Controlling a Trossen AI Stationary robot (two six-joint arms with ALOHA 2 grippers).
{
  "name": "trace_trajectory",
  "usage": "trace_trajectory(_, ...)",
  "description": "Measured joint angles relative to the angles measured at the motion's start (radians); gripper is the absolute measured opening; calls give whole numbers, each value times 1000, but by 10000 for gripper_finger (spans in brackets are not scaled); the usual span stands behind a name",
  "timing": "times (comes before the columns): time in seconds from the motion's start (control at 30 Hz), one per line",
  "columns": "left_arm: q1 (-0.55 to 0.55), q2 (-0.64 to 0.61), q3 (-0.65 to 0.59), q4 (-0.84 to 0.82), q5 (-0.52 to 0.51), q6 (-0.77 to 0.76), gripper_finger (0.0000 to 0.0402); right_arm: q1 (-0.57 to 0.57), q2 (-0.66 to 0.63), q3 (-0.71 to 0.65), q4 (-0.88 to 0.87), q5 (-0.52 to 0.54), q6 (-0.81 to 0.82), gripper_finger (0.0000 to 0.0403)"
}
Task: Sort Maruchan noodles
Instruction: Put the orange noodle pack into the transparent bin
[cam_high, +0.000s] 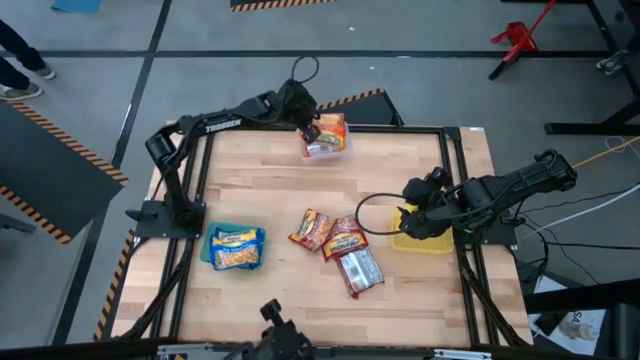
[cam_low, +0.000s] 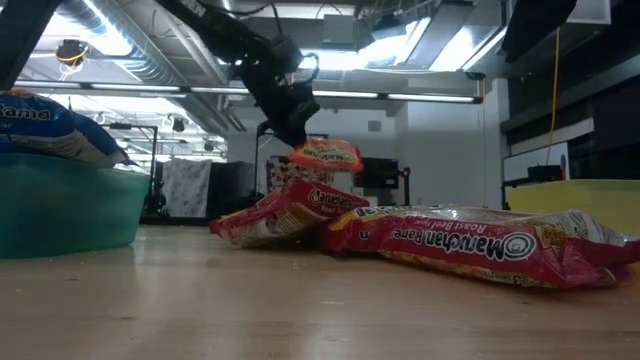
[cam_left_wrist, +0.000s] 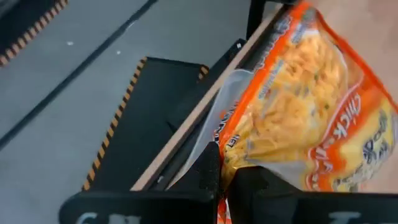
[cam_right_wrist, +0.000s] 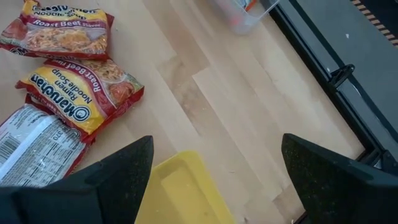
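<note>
Presently, the left gripper (cam_high: 313, 131) gripped an orange packet (cam_high: 329, 131) above the far clear bin (cam_high: 325, 152). The right gripper (cam_high: 412, 222) hung open over the yellow bin (cam_high: 425, 243); three red packets (cam_high: 339, 248) remained unsorted.

The wooden table (cam_high: 280, 180) carried three bins — clear (cam_high: 322, 150), teal (cam_high: 212, 240), yellow (cam_high: 415, 243) — and three red noodle packets (cam_high: 338, 248) lay loose at its middle.
</note>
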Motion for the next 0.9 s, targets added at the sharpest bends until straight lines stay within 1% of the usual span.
trace_trajectory(0.07, 16, 16, -2, -11, 17, -18, 1, 0, 0, 0, -1, 0, 1, 340)
trace_trajectory(0.37, 20, 94, -2, -6, 8, -54, 1, 0, 0, 0, -1, 3, 16, 340)
trace_trajectory(0.5, 26, 116, -2, 0, -21, -68, 1, 0, 0, 0, -1, 5, 17, 340)
trace_trajectory(0.63, 40, 133, -3, -16, -5, -99, 1, 0, 0, 0, -1, 5, 17, 340)
trace_trajectory(0.73, 40, 133, -3, -30, -25, -98, 3, 0, 0, 0, -1, 5, 17, 340)
trace_trajectory(0.83, 38, 132, -3, -39, -50, -93, 24, 0, 0, 0, -1, 5, 17, 340)
trace_trajectory(0.9, 39, 131, -3, -45, -37, -74, 44, 0, 0, 0, -1, 5, 17, 340)
